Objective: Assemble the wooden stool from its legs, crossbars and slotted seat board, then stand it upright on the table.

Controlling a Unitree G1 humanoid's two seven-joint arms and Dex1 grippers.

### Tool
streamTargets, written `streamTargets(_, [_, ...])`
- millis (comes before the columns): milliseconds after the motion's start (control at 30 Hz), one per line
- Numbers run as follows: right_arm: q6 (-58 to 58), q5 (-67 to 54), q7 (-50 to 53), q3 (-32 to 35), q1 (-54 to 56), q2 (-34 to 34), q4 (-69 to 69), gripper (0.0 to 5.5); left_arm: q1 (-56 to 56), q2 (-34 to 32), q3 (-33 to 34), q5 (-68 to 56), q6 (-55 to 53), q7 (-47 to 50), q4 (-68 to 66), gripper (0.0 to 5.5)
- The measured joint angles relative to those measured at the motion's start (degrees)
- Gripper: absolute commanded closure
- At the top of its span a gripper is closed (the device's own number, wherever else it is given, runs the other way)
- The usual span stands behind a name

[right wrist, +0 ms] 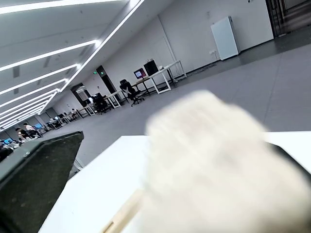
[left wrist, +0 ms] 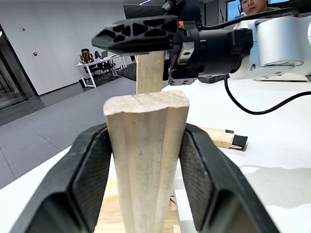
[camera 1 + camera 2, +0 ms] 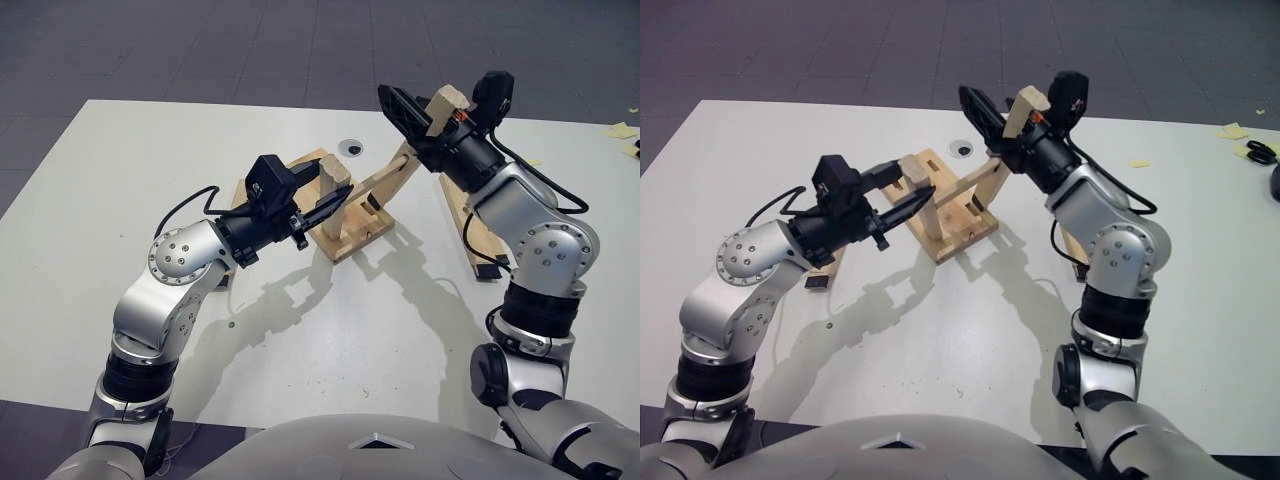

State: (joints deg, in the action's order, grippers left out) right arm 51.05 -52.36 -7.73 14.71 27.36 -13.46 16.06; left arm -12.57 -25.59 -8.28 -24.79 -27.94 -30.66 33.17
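A slotted seat board (image 3: 350,236) lies flat near the middle of the white table (image 3: 140,170). One wooden leg (image 3: 335,182) stands upright on it, and my left gripper (image 3: 333,203) is shut on it just below its top; its two black fingers (image 2: 92,174) press the sides of the leg (image 2: 146,160). A second leg (image 3: 396,168) leans from the board up to the right. My right gripper (image 3: 428,112) is shut on its upper end (image 1: 218,165), above and right of the left gripper.
Another wooden part (image 3: 462,215) lies on the table under my right arm, and one more (image 3: 238,196) behind my left gripper. A round cable hole (image 3: 350,148) sits behind the board. Yellow notes (image 3: 620,130) and scissors (image 3: 1260,150) lie at the far right.
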Motion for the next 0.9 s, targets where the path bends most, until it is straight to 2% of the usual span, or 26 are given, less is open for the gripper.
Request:
streamTargets(400, [-2.1, 0.0, -7.9, 3.0, -1.3, -6.6, -1.3, 0.10, 0.0, 0.0, 0.0, -0.1, 0.0, 0.0, 0.0, 3.48])
streamTargets(567, [-2.7, -1.1, -10.8, 4.9, 0.3, -9.7, -2.6, 0.86, 0.0, -0.1, 0.0, -0.1, 0.0, -0.1, 0.1, 3.48])
streamTargets(900, [-2.3, -1.1, -11.4, 4.5, 0.3, -9.9, -2.7, 2.37, 0.0, -0.1, 0.0, -0.1, 0.0, -0.1, 0.1, 3.48])
